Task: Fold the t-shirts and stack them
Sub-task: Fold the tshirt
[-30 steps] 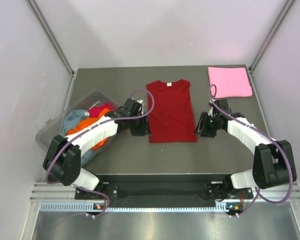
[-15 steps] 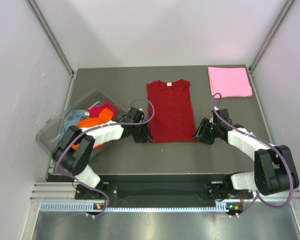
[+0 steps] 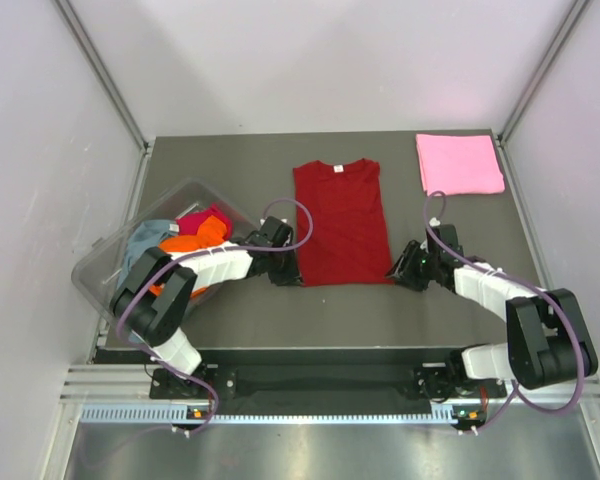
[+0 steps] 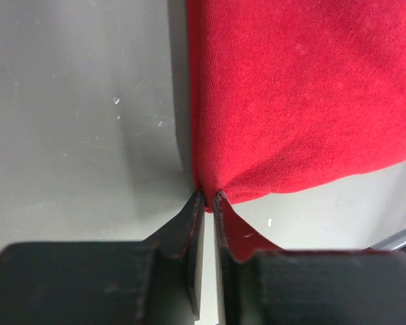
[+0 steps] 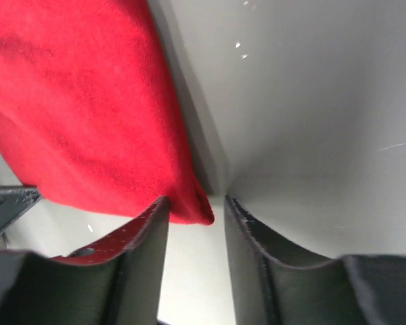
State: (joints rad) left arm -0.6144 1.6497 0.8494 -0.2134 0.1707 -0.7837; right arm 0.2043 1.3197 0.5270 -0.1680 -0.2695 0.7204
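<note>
Top camera looks steeply down from above and behind the arm bases, taking in the whole table (image 3: 230, 160). Each wrist camera sits close behind its own fingers, facing the tabletop. From the left gripper (image 4: 208, 195), the dark red t-shirt (image 4: 291, 88) lies ahead and right of the jaws. From the right gripper (image 5: 196, 200), it lies ahead and left. All views share the shirt's near corners.

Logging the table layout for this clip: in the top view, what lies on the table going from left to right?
clear plastic tub → dark red shirt → pink shirt
</note>
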